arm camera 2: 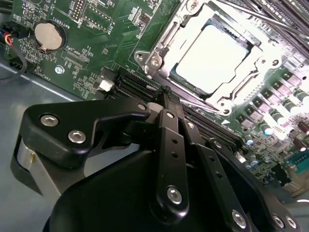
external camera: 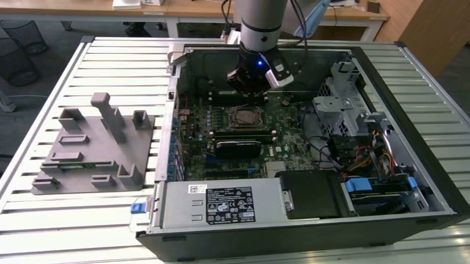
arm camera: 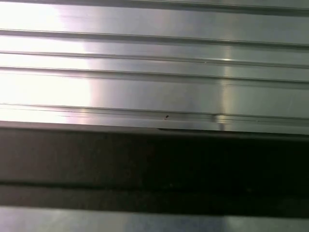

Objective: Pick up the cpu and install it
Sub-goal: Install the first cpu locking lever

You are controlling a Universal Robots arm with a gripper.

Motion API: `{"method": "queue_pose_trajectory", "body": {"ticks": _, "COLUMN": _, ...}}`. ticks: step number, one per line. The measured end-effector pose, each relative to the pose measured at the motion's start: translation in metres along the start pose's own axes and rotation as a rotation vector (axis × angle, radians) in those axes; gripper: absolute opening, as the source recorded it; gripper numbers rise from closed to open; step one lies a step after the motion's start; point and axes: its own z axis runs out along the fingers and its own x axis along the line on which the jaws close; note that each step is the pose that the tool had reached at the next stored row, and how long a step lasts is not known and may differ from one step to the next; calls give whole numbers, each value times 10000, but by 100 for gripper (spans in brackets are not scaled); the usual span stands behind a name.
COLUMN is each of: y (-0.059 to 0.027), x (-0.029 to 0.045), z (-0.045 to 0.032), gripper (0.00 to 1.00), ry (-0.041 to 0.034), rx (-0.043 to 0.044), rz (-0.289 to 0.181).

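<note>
Exterior view, left to right: grey plastic fixture block [external camera: 92, 148] sits mid-left on the slatted aluminium table [external camera: 44, 220]. Open PC case [external camera: 433, 165] takes up centre and right, w/ green motherboard [external camera: 287, 146] inside and power supply [external camera: 220, 204] at lower centre. Arm's gripper [external camera: 253, 94] hangs at upper centre, just above the socket.

Second wrist view: coin cell battery [arm camera 2: 49, 35] upper left; black gripper [arm camera 2: 166, 96] links across the bottom, fingers drawn together into a narrow tip, holding nothing. The cpu [arm camera 2: 212, 58] lies seated in the socket frame [arm camera 2: 154, 60], upper right, apart from the fingertips.
</note>
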Motion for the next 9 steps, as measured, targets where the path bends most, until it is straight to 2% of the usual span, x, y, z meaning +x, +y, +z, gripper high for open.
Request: {"method": "queue_pose_trajectory", "body": {"ticks": 9, "y": -6, "x": -24, "z": 79, "gripper": 11, "ry": 25, "rx": 0, "rz": 2}}
